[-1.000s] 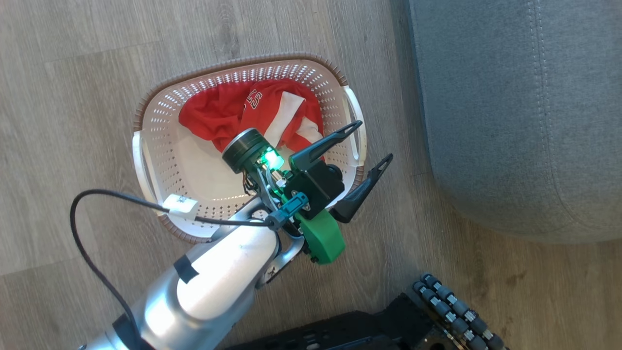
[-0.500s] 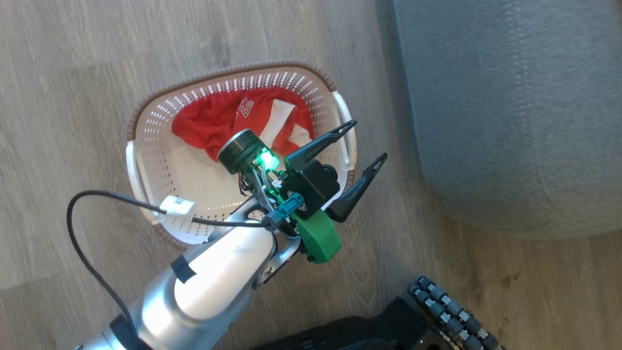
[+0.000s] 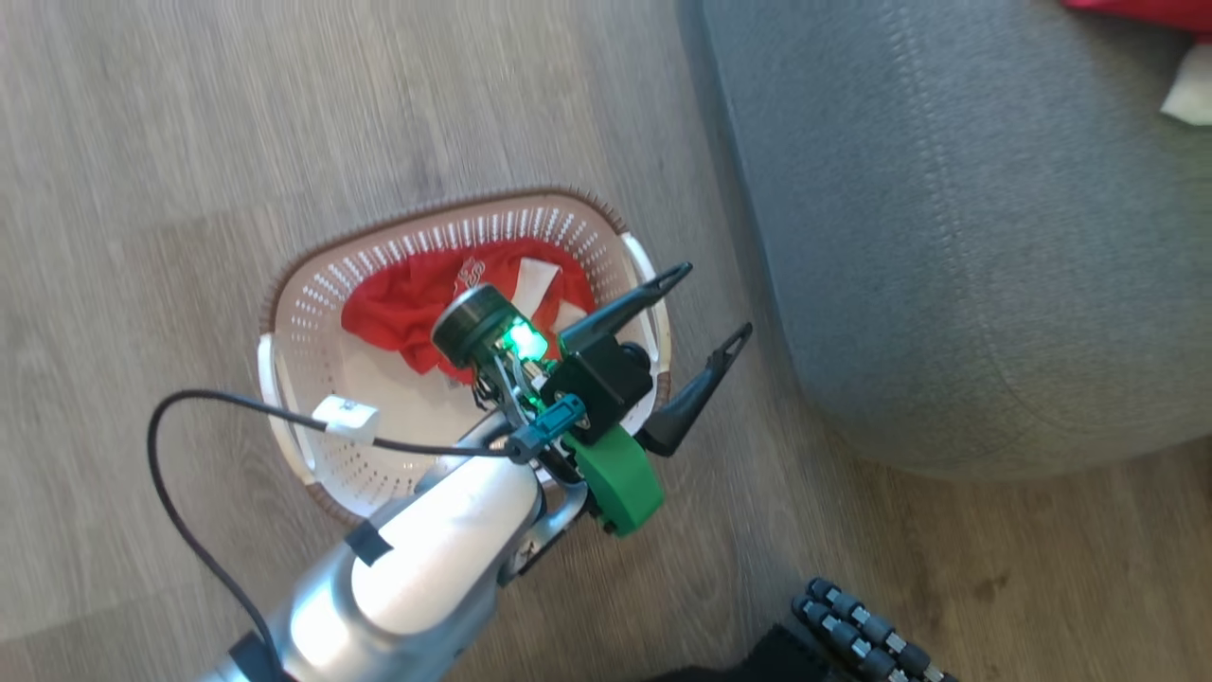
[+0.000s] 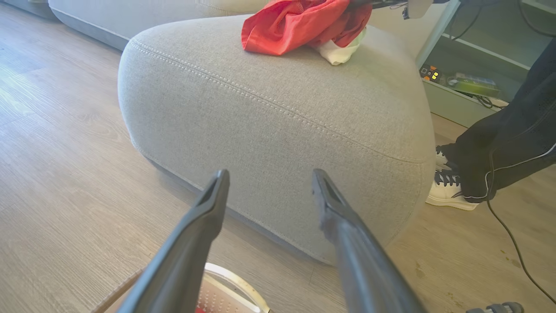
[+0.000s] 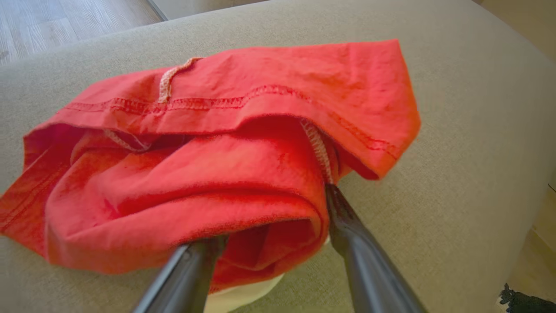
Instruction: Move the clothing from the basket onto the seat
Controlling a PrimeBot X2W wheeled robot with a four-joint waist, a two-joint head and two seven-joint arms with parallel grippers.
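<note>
Left end effector (image 3: 717,299) open at basket's (image 3: 312,313) 3 o'clock; right end effector (image 5: 273,215) spread apart astride clothing (image 5: 217,152) on seat (image 5: 456,130)

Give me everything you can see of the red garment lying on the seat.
The red garment is soft, thin fabric, crumpled into loose folds, with a stitched hem running across its upper fold and an overlocked seam at one side. A bit of white cloth shows beneath its near edge. It lies on top of the grey seat. The right claw, open wide, straddles its near fold, one tip hidden under the cloth.
</note>
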